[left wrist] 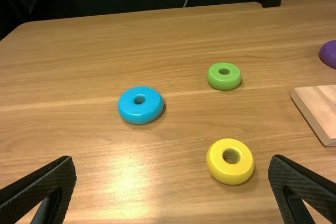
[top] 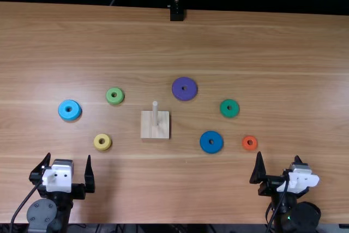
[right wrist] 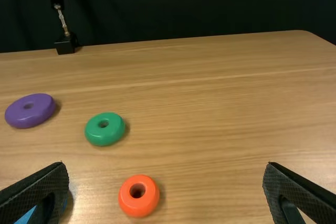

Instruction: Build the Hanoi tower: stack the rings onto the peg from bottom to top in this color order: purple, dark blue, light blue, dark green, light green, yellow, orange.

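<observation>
ok so, clock centered on peg (top: 155,114), 12 = far edge. Both my claws wide apart: left claw (top: 68,159) out at 8, right claw (top: 278,156) between 3 and 4. Rings all flat on table (top: 180,42), scattered around peg: purple ring (top: 177,88) at 1, dark green ring (top: 224,108) between 2 and 3, orange ring (top: 245,142) around 3, dark blue ring (top: 204,142) between 3 and 4, yellow ring (top: 96,142) at 8, light blue ring (top: 62,109) at 9, light green ring (top: 109,96) at 10.

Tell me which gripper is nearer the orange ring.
Right. In the top view, the right gripper sits open just right of the orange ring; the left gripper is far to its left, beyond the peg.
</observation>
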Controlling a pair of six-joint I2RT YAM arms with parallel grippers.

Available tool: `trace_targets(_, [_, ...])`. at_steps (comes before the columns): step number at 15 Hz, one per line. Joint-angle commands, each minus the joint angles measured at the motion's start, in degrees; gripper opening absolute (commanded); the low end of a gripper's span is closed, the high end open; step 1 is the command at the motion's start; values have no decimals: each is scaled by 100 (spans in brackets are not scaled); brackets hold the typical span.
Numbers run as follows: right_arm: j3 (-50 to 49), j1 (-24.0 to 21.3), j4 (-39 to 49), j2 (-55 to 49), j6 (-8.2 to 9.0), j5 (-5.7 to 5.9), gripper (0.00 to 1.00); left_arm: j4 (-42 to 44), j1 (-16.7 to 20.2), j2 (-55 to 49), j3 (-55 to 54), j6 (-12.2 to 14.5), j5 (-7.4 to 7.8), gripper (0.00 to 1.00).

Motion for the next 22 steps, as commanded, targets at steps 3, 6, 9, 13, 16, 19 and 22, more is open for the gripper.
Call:
trace_targets(3, [1067,184,-265,551,-29,63,100,-442,-5,-69,-617,17,-11,100])
trace_targets(6, [2439,667,-286,1966,-60,53,100,-442,-5,-69,-617,17,-11,100])
trace_targets(9, [3731,1124,-782,3557,-60,42,100,-442,-5,-69,-617,17,-11,100])
trace_targets(13, [5365,2144,-1742,5640,14,53,100,-442,-5,-69,-617,17,-11,100])
trace_targets(16, [6578,2487,-2575,7354,77,53,100,-442,-5,-69,-617,17,-11,100])
trace_targets(19, [7554,2496,-3134,8760,446,42,100,-442,-5,-69,-617,17,-11,100])
trace_targets(22, [8415,2539,-3165,9867,815,31,100,-442,-5,-69,-617,17,-11,100])
